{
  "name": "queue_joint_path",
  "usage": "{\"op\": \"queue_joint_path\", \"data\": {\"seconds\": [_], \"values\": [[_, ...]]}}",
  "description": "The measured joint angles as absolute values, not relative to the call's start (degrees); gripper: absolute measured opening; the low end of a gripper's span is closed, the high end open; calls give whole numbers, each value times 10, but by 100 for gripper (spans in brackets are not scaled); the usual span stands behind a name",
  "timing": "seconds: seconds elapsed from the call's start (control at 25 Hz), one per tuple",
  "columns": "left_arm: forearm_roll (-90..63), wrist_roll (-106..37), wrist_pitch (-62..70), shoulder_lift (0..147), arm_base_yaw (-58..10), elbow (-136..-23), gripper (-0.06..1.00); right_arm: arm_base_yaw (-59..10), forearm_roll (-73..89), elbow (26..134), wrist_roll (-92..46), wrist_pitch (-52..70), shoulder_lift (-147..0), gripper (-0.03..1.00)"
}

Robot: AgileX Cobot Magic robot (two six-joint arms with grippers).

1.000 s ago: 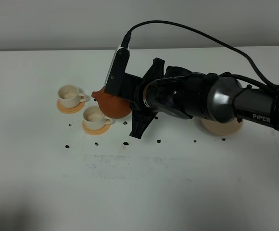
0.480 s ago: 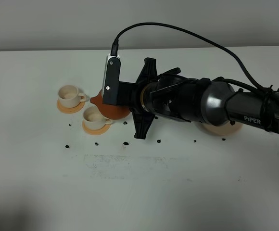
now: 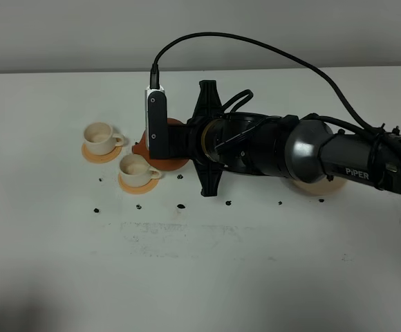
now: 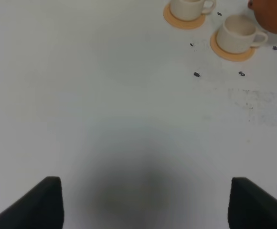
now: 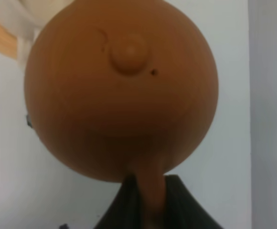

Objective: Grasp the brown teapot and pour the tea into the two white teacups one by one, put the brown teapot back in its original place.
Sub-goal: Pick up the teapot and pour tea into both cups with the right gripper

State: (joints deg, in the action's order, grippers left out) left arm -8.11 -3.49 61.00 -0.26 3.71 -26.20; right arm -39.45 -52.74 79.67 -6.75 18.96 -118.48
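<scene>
We saw the right fingers (image 5: 184, 206) closed tight on the handle of the brown teapot (image 5: 122, 90), held just beside the front teacup (image 3: 137, 167), spout toward it. The second teacup (image 3: 101, 137) sat near that cup, each on an orange coaster (image 3: 123, 184). The cream saucer (image 3: 321, 187) lay well apart from the cup, beyond the teapot. The left fingers (image 4: 50, 202) stood wide open, empty, well away from it

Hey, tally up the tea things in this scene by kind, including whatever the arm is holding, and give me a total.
brown teapot: 1
white teacups: 2
orange coasters: 2
beige saucer, partly hidden by the arm: 1
Total: 6
</scene>
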Motion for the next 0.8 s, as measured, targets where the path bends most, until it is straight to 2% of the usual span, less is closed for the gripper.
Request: {"op": "queue_joint_path", "data": {"seconds": [0.8], "values": [[-81,-35,610,-3,37,-262,67,-394,-655,797,-64,184,-1186,9]]}}
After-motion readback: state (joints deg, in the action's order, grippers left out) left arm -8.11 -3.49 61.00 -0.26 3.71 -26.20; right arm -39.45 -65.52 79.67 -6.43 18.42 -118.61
